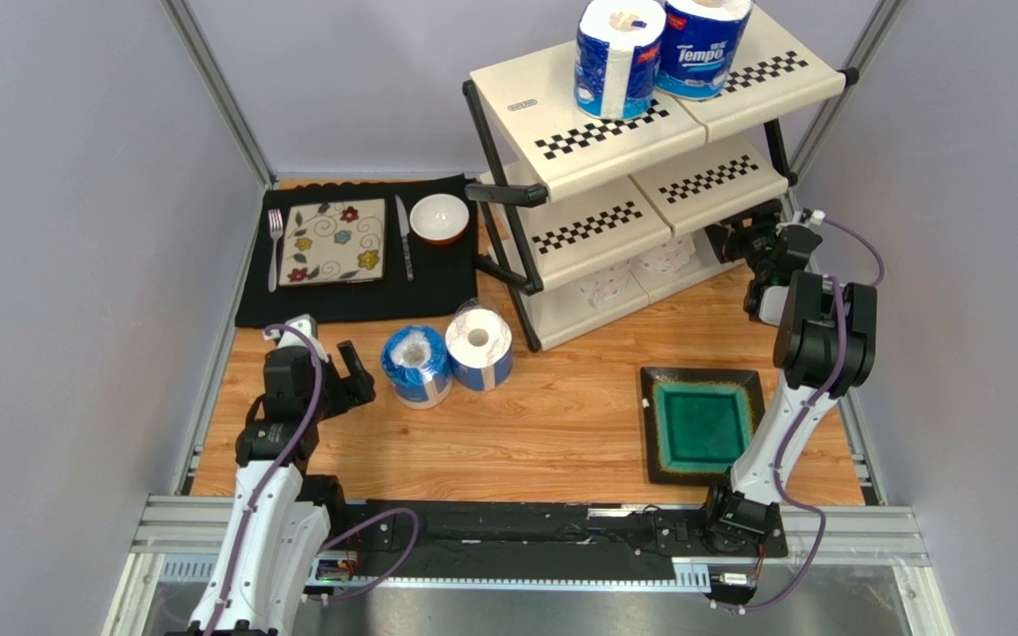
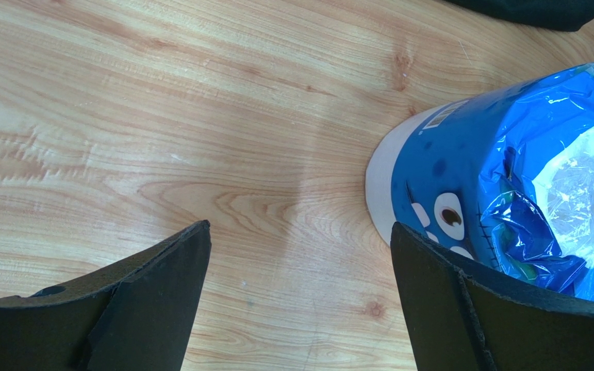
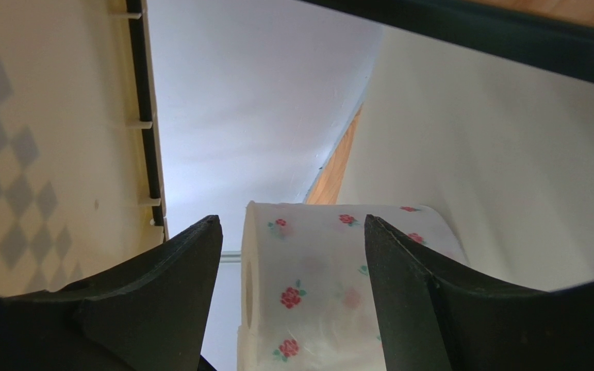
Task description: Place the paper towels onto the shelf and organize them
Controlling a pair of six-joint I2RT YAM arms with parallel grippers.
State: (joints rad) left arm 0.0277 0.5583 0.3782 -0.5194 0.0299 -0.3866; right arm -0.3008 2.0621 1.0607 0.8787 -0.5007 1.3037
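On the shelf [image 1: 528, 96], 4 of the 6 paper towels appear to be in place. A blue-wrapped roll [image 1: 618, 60] and a Tempo-labelled roll [image 1: 700, 47] stand touching on the top tier. A white roll [image 1: 607, 284] and its white neighbour [image 1: 667, 259] show dimly in the bottom tier. No roll shows on the visible part of the middle tier.

The right gripper [image 3: 291, 224] reaches into the bottom tier from the shelf's right end. Its wrist view shows a rose-printed roll [image 3: 315, 286], probably 1 of those 2, just ahead of its spread fingers. There is a gap at the left finger, so I judge the gripper open and holding nothing; any contact at the right finger is hidden.

2 rolls are left on the desk [image 1: 568, 411], touching each other: a crinkled blue roll [image 1: 418, 367] and a white-topped roll [image 1: 479, 347]. The left gripper [image 2: 300, 226] hovers just beside the crinkled one, jaws wide apart and empty.

The right gripper has cream panels close on either side, so pulling straight back out looks safest. Bare wood lies between the 2 desk rolls and the shelf front. A black placemat [image 1: 342, 302] lies behind them, and a green tray [image 1: 700, 422] sits near the right arm.
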